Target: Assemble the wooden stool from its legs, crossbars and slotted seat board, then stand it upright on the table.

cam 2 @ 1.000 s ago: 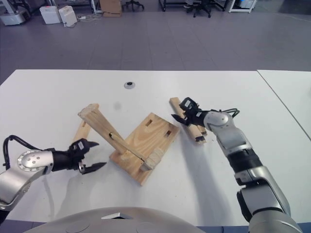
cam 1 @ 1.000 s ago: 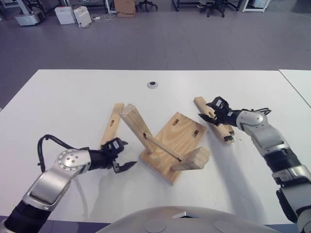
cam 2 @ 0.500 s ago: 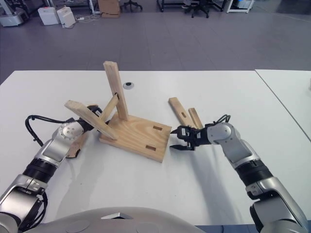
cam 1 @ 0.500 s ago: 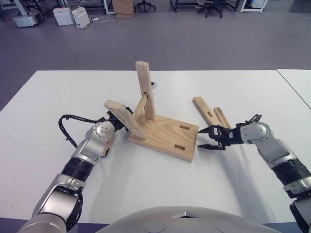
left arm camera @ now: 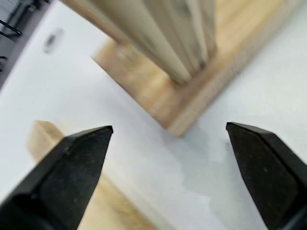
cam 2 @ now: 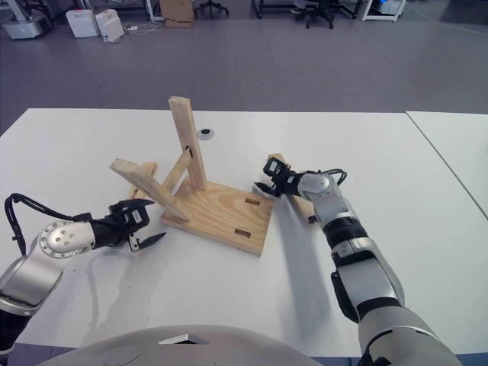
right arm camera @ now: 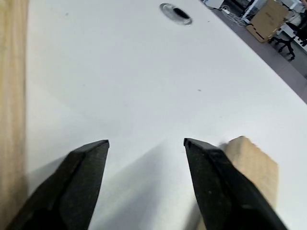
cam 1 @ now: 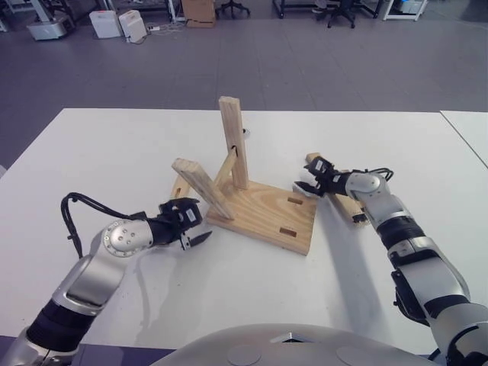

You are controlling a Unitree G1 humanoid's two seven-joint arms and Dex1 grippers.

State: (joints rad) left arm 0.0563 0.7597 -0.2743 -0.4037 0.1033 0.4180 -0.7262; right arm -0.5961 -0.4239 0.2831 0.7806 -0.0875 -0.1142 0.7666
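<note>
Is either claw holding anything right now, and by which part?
Nothing is held: the left claw and right claw are both open and empty.

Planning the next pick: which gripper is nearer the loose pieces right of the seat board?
Right. The right gripper is at the far end of the loose pieces; the left gripper is across the seat board.
</note>
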